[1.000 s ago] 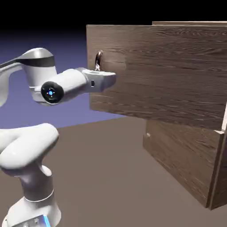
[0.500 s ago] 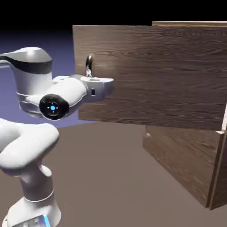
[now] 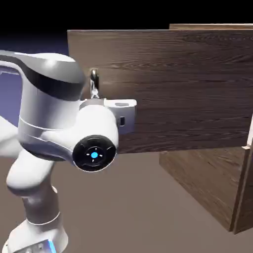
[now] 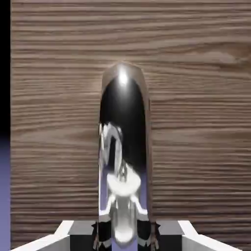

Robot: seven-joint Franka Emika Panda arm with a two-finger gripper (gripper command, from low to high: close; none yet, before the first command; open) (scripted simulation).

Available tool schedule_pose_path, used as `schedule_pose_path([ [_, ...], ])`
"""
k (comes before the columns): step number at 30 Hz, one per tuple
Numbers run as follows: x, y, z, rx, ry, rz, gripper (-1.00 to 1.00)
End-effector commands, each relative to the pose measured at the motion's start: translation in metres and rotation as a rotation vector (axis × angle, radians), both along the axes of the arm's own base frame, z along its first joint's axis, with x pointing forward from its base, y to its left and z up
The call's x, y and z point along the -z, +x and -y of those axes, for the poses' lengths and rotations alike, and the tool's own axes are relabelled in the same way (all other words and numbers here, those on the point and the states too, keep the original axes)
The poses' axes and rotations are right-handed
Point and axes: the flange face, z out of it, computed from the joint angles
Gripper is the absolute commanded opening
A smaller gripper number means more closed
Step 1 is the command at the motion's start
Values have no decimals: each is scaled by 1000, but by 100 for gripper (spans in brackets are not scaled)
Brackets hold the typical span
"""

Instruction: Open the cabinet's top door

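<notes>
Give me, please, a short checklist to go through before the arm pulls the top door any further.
1. Gripper shut on the handle: ok; the handle rises between the fingertips in the hand view.
2. Grip centred: ok; the handle stands mid-frame in the hand view.
3. Top door off the cabinet: ok; its free edge stands well out toward the arm.
4. Lower panel shut: cannot tell; only part of it shows below the door.
5. Room for the swing: cannot tell; the arm's big joints crowd the space before the door.
</notes>
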Motion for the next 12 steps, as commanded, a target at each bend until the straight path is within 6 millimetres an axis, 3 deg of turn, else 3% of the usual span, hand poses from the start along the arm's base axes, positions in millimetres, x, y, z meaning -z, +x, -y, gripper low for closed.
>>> schedule_pose_path([
  [1,0,1,10,-18,-1,0,-100],
  [6,0,6,50,-100,0,0,-100],
  [12,0,13,84,-169,0,0,-100],
])
